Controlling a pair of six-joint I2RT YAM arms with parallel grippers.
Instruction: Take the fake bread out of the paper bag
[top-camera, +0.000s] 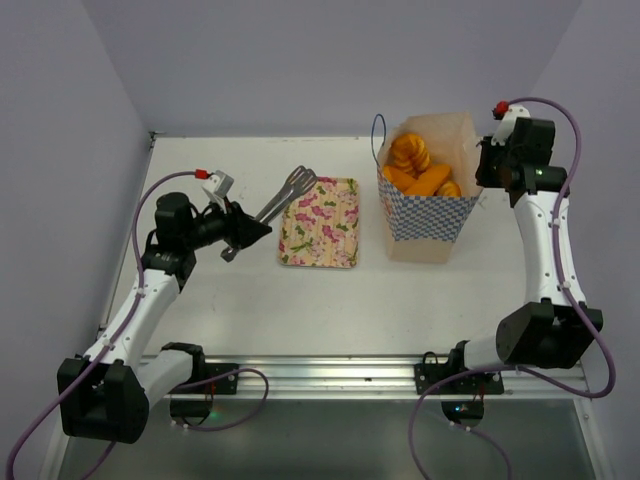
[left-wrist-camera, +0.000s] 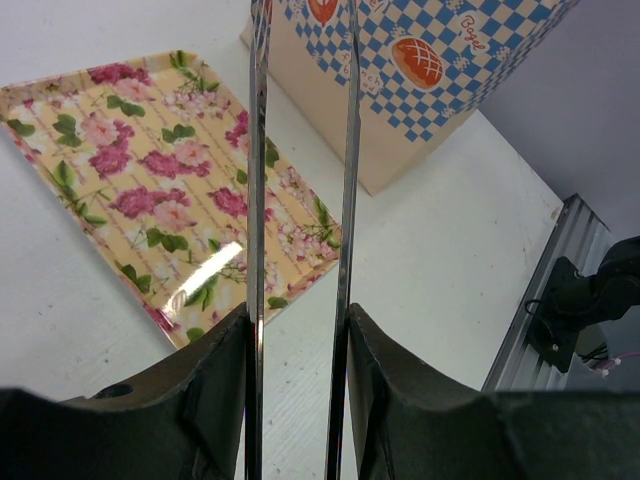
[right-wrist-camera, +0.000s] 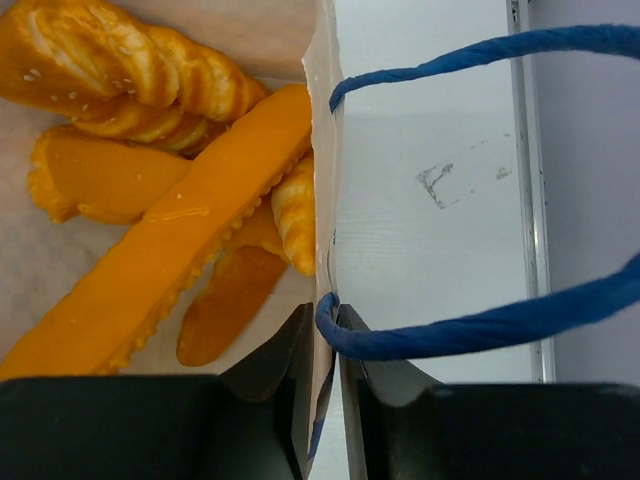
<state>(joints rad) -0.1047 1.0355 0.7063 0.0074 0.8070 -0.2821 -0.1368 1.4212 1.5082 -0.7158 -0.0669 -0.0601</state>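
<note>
Item: fake bread (top-camera: 418, 165), all of it inside the paper bag (top-camera: 430, 225); you have none out on the table (top-camera: 300, 310) yet.
Contents seen: the right wrist view shows you a long loaf (right-wrist-camera: 170, 260) lying slantwise across the pile, a ridged croissant (right-wrist-camera: 140, 55) above it, and flatter orange pieces beneath. The full count cannot be told.
Bag position: upright at the far right of the table, mouth open, well apart from your left arm and just right of the flowered tray (top-camera: 320, 222).
Right gripper (top-camera: 487, 165): fingers pinched together on the bag's right-hand rim, beside the blue cord handle (right-wrist-camera: 450, 330); it is steadying the bag and carries no bread.
Left gripper (top-camera: 243, 232): clamped on the handle end of the metal tongs (top-camera: 288, 192). The two blades stand apart with nothing between them, and their tips reach over the tray's far-left corner.
Tray: bare of bread; a likely landing place, though the task sentence does not require it.
Done: bag held, tool in hand.
Left to do: everything that counts. You have to bring the tongs across to the bag mouth, grip each piece and lift it clear.
Progress, as judged: preparation only, with no piece removed.
Caution: the glossy loaf may slip from the narrow blades, so take it near its middle.
</note>
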